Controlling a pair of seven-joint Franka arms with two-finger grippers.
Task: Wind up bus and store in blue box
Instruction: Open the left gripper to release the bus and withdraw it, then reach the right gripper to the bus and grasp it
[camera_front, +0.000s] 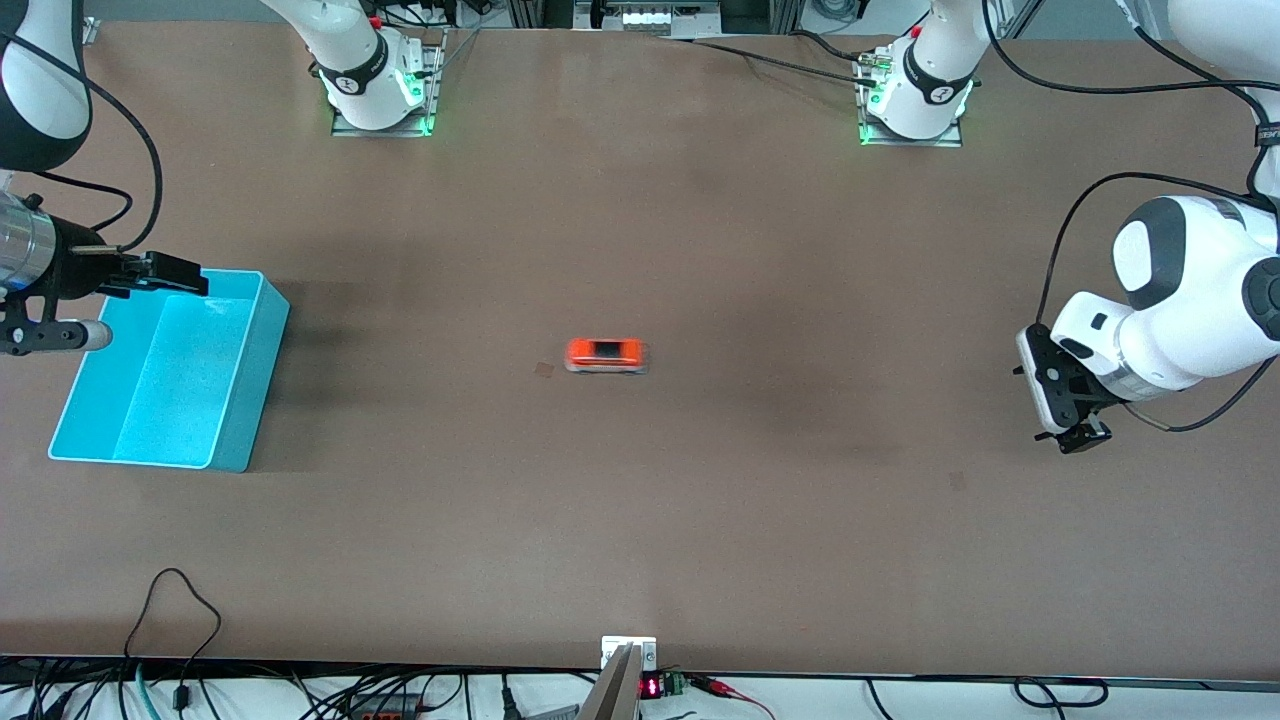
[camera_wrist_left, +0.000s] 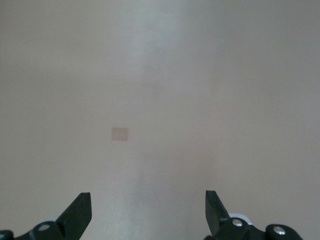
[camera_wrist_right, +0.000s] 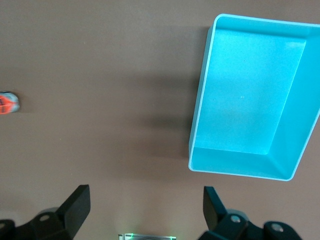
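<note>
Standing on its wheels near the middle of the table (camera_front: 700, 520), the bus (camera_front: 607, 355) is alone, touched by nothing; one small pale square patch (camera_front: 544, 370) lies just beside it, toward the right arm's end. The blue box (camera_front: 230, 400) sits well apart from the bus, at the right arm's end of the table, and nothing lies inside it. The right gripper (camera_wrist_right: 145, 207) hangs over the box's upper edge with its fingers wide apart — it holds nothing. The left gripper (camera_wrist_left: 148, 210) hovers over bare table at the left arm's end, fingers also spread wide and empty.
</note>
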